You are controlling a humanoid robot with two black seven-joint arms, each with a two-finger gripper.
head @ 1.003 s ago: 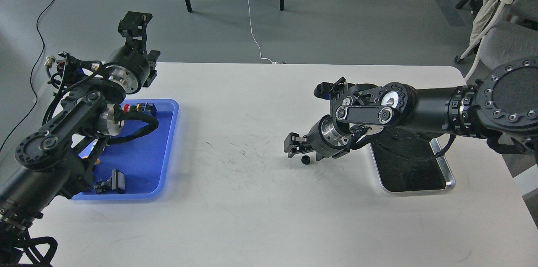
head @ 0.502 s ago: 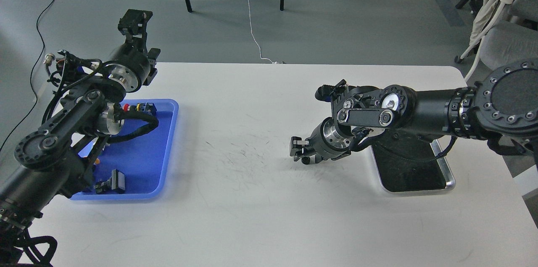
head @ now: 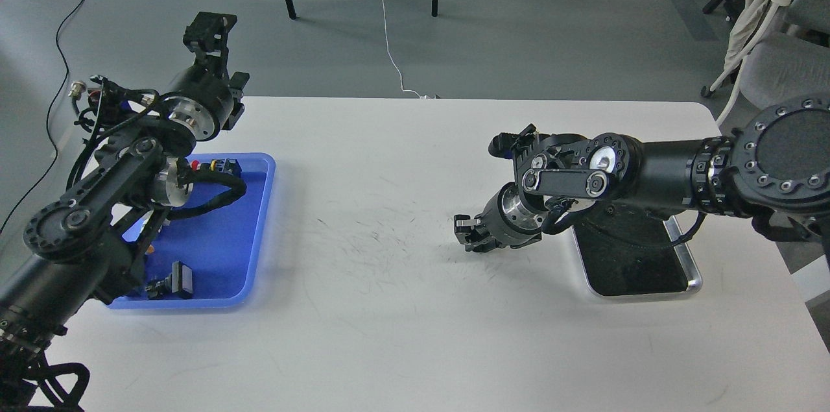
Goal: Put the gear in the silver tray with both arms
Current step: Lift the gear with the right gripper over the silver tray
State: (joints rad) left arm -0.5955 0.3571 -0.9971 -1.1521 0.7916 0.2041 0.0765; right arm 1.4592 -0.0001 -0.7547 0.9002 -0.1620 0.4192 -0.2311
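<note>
One camera only, up on my head, looked forward and down from fairly close over the white table. My arms entered at 9 and 3 o'clock; grey floor filled 12 o'clock beyond.

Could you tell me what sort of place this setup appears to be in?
Probably a robotics lab or workshop: a white worktable holds a blue parts tray and a silver tray, with loose cables across the grey floor and an office chair nearby.
</note>
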